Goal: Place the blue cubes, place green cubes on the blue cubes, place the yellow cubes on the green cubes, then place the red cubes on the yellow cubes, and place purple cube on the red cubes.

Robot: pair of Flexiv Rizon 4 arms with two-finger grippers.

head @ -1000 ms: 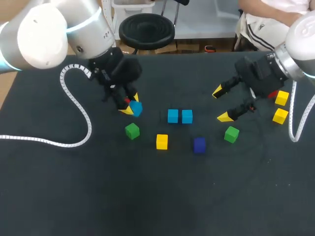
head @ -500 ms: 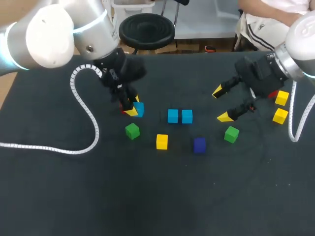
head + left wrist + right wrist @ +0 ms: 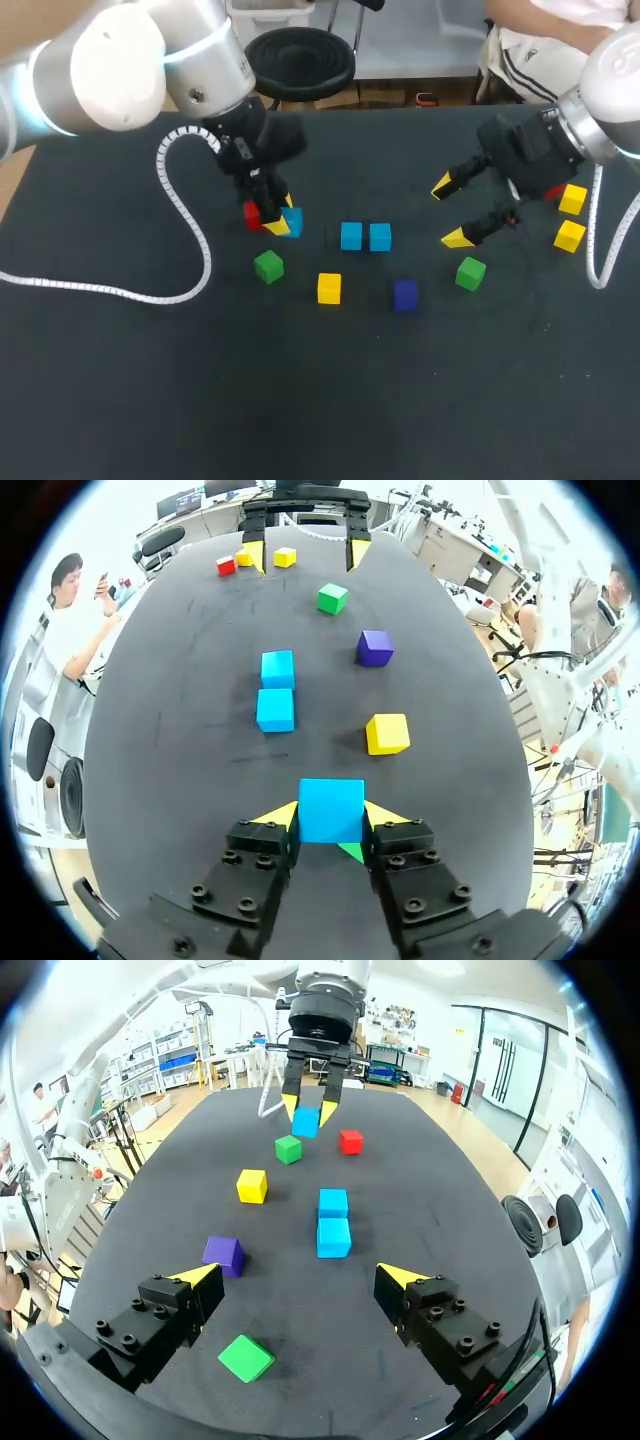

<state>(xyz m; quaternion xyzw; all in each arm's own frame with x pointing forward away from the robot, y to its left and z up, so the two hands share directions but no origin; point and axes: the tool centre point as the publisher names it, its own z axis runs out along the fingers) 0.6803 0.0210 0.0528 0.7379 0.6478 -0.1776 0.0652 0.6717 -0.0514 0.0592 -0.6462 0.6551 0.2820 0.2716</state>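
My left gripper (image 3: 286,221) is shut on a blue cube (image 3: 292,222), held well above the table, left of two blue cubes (image 3: 351,236) (image 3: 380,237) that sit side by side. In the left wrist view the held blue cube (image 3: 331,810) fills the gap between the fingers, with a green cube (image 3: 352,851) partly hidden under it. A red cube (image 3: 252,213) lies just left of the left gripper. A green cube (image 3: 268,266), a yellow cube (image 3: 329,288), a purple cube (image 3: 405,294) and another green cube (image 3: 470,273) form a nearer row. My right gripper (image 3: 450,212) hangs open and empty above the table at the right.
Two yellow cubes (image 3: 572,199) (image 3: 569,236) lie at the far right behind my right arm. The left arm's white coiled cable (image 3: 180,240) trails across the left side of the table. The near half of the black table (image 3: 320,400) holds no cubes.
My left gripper has carried the blue cube to the right, toward the two blue cubes, uncovering the red cube behind it. The right arm has not moved.
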